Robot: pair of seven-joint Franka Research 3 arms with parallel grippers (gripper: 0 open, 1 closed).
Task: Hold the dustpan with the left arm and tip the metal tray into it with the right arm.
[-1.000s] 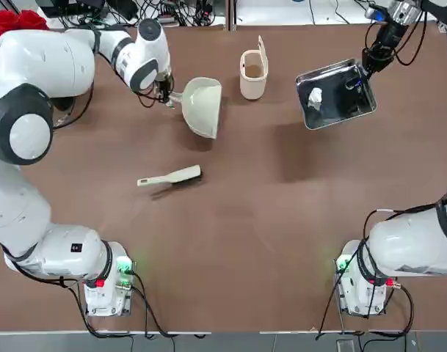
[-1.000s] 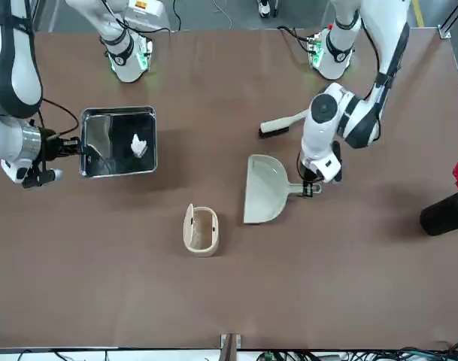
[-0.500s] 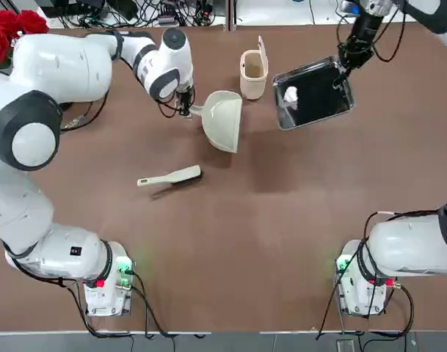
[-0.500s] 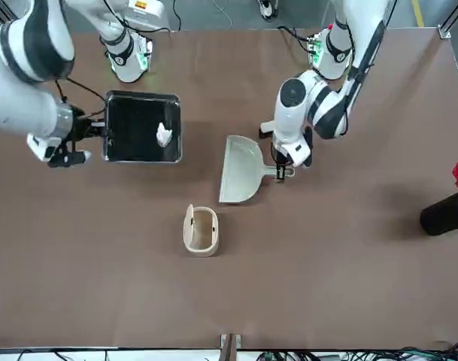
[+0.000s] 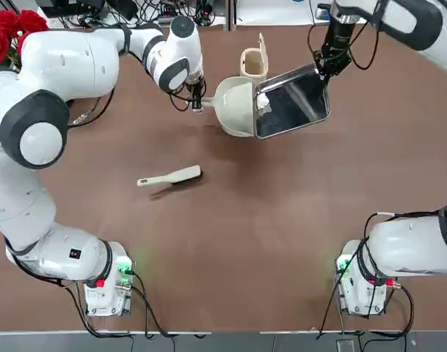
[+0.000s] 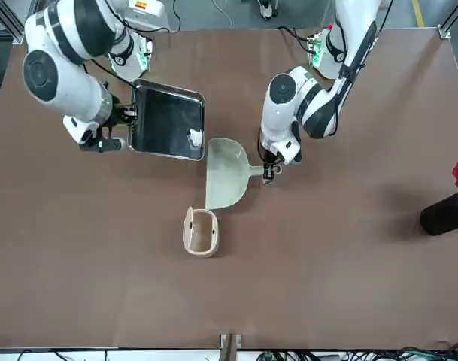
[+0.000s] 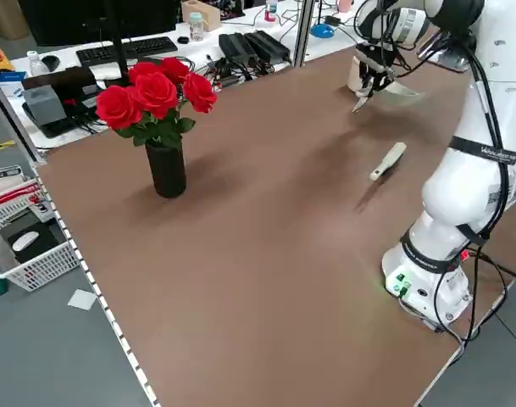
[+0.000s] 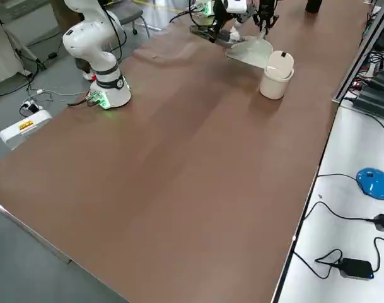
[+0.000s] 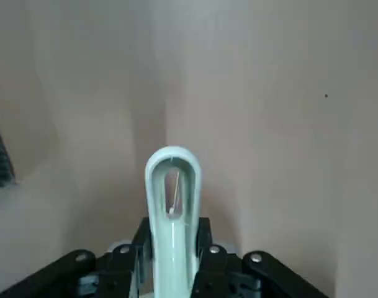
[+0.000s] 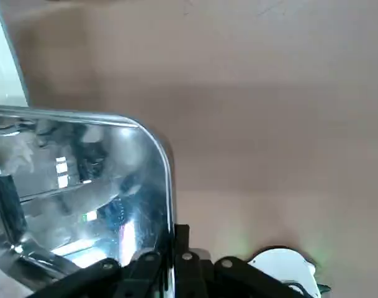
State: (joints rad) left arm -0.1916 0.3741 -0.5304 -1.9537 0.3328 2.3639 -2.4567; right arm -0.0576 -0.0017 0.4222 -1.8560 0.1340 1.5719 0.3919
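My left hand point(image 5: 197, 100) grips the dustpan point(image 5: 235, 107) by its handle over the tabletop's point(image 5: 230, 227) far half — my right hand point(image 5: 325, 70) pinches the tray's point(image 5: 291, 102) rim, tilting it against the scoop.

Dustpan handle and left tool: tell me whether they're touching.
Touching. The left wrist view shows the dustpan's handle clamped between the two fingers of the left tool.
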